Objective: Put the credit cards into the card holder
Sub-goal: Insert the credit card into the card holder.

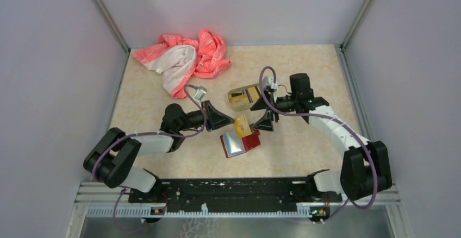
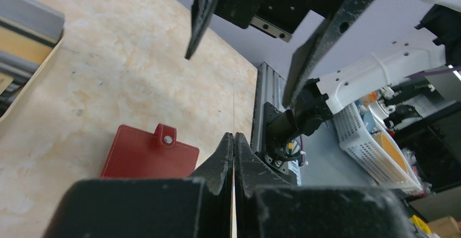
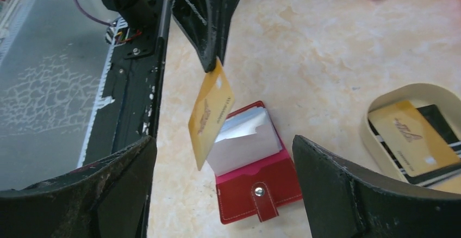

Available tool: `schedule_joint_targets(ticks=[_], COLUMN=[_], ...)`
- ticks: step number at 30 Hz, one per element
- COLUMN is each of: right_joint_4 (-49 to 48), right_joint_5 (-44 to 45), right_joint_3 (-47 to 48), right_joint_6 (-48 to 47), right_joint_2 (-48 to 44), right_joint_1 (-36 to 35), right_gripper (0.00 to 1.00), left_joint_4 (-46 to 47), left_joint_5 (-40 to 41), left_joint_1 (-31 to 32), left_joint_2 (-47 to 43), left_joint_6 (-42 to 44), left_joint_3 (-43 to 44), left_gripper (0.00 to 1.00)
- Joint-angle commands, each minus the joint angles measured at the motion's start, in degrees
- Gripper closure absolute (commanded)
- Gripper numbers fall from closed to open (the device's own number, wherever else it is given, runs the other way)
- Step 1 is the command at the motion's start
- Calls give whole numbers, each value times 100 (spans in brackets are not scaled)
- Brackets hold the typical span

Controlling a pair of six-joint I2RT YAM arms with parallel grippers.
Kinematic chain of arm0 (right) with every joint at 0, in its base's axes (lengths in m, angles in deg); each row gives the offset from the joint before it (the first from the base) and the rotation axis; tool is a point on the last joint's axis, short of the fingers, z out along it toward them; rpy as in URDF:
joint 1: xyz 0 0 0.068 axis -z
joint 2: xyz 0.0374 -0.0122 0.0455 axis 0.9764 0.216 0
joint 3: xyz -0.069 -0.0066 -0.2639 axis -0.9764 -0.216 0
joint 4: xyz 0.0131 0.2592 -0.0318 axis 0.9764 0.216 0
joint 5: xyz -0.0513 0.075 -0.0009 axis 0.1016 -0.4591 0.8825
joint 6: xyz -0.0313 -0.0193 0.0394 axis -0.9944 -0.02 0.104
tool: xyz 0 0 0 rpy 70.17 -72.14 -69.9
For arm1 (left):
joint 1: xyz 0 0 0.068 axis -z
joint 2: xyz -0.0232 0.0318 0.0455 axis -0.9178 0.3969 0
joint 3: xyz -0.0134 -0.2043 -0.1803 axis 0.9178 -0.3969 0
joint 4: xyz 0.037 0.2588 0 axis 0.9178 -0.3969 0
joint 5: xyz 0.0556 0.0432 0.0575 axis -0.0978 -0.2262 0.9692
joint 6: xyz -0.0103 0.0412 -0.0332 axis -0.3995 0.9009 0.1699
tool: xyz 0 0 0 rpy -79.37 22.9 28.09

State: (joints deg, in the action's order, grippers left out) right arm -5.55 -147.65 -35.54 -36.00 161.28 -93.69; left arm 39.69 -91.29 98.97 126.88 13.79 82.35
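Credit card (image 3: pixel 209 116), thin, stiff and slick, suits the edge pinch of the left claw (image 2: pixel 234 140); right claw (image 1: pixel 263 112) gapes empty.

Pale grey walls (image 1: pixel 49 58) box in my beige marbled counter (image 1: pixel 304 64); metal posts (image 1: pixel 106 12) climb the upper corners.

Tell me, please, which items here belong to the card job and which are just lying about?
Job: gold card, pinched in left end effector; red card holder; more cards in tan tray.
Lying about: pink cloth.
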Motion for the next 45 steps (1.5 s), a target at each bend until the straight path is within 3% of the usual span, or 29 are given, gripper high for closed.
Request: schedule_joint_targets(ticks=[1, 13, 25, 28, 29, 32, 35, 36, 38, 39, 42, 44, 45], right_joint_4=[44, -810, -426, -426, -435, -399, -306, -210, -10, 35, -371, -1213, -1697], right_joint_5=[-169, 25, 393, 312, 255, 95, 21, -15, -162, -262, -686, -943, -1009], right_joint_3=[33, -110, 21, 32, 32, 93, 223, 321, 454, 488, 358, 104, -26], right_joint_6=[12, 1139, 832, 838, 858, 890, 958, 936, 838, 824, 1165, 1896, 2393], right_joint_2=[211, 509, 800, 827, 846, 913, 979, 981, 955, 912, 664, 489, 411], right_joint_1=[-392, -667, -863, -1003, -1060, -1202, -1231, -1231, -1225, -1198, -1015, -858, -814], right_gripper=[8, 32, 36, 41, 44, 66, 99, 100, 100, 100, 100, 100, 100], left_joint_4=[-227, -270, -1460, -1583, -1605, -1698, -1723, -1714, -1667, -1636, -1135, -444, -27], left_joint_5=[614, 538, 128, 45, 29, -33, -120, -139, -105, -29, 105, 215, 236], left_joint_1=[82, 170, 237, 254, 264, 301, 320, 322, 309, 300, 264, 268, 267], left_joint_2=[-166, -209, -648, -670, -664, -616, -587, -593, -669, -743, -1037, -1164, -1169], left_joint_6=[100, -9, 837, 889, 912, 948, 940, 930, 867, 821, 750, 578, 470], left_joint_3=[-268, -405, -165, -95, -63, 34, 108, 108, 57, -8, -372, -753, -929], left_gripper=[100, 100, 100, 100, 100, 100, 100, 99, 75, 57, 18, 2, 1])
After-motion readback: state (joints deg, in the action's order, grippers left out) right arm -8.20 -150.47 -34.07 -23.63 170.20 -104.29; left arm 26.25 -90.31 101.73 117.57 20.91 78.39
